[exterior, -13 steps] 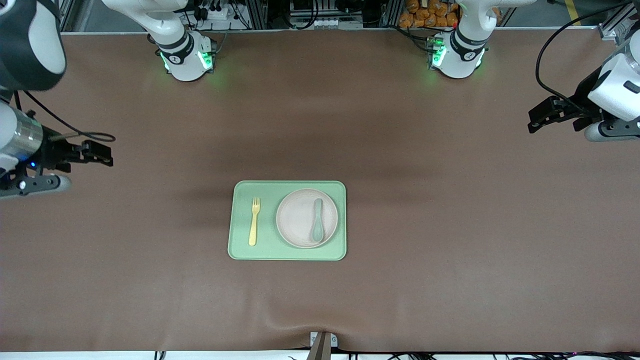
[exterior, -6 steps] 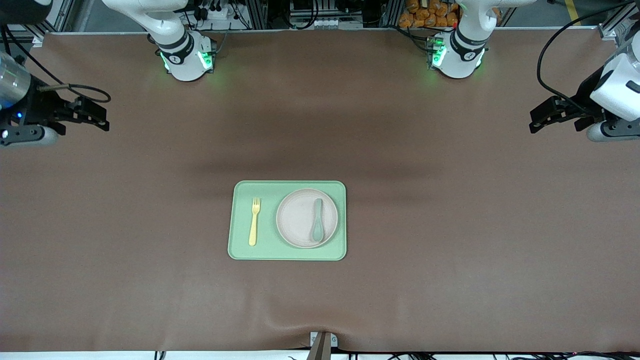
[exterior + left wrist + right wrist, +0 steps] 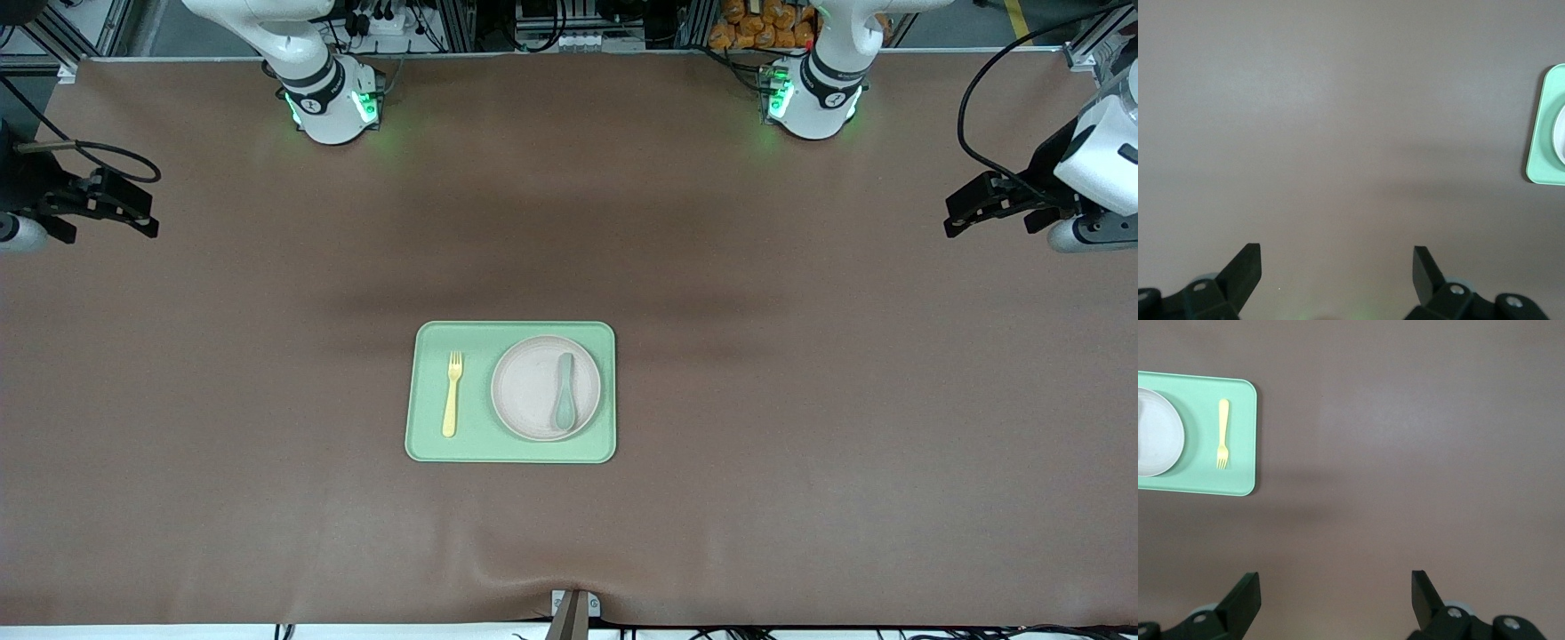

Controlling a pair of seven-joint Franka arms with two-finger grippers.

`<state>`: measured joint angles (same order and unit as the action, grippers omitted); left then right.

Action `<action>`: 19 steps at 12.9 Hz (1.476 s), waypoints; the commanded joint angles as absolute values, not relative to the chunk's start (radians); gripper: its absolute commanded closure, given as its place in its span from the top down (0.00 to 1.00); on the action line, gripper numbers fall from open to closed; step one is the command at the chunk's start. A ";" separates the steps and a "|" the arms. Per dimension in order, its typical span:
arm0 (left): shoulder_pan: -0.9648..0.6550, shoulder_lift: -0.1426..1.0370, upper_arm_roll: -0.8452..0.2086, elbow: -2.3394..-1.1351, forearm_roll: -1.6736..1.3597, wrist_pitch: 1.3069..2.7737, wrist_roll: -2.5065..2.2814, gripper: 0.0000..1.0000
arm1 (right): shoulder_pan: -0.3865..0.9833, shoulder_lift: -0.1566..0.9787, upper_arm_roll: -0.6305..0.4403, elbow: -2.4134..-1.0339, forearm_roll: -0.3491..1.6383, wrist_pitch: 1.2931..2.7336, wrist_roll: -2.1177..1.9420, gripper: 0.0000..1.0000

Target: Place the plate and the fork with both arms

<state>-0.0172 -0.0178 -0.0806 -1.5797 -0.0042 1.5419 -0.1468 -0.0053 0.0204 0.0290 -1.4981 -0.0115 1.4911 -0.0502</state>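
pale yellow fork (image 3: 453, 394); off-white plate (image 3: 533, 388); light green tray (image 3: 427, 444); brown table (image 3: 800, 400)

My plate (image 3: 533, 388) is round, shallow and off-white, lying flat on the light green tray (image 3: 510, 452), toward my left arm's end of it. My pale yellow fork (image 3: 452, 394) lies flat on that tray beside the plate, apart from it, toward my right arm's end, tines pointing toward my bases

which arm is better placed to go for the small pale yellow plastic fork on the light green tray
Right. The pale yellow plastic fork lies on the light green tray toward the right arm's end, beside the off-white round plate. Both the right gripper and left gripper hang open, empty, over bare table.
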 commanded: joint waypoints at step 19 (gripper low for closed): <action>-0.014 -0.051 -0.095 -1.585 -0.006 1.479 -0.101 1.00 | -0.018 0.026 0.049 -1.420 -0.018 1.394 -0.054 1.00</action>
<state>-0.0177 -0.0271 -0.0885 -1.5802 -0.0042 1.5102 -0.1206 -0.0055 0.0282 0.0407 -1.4326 -0.0169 1.4127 -0.0516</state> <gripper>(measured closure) 0.000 0.000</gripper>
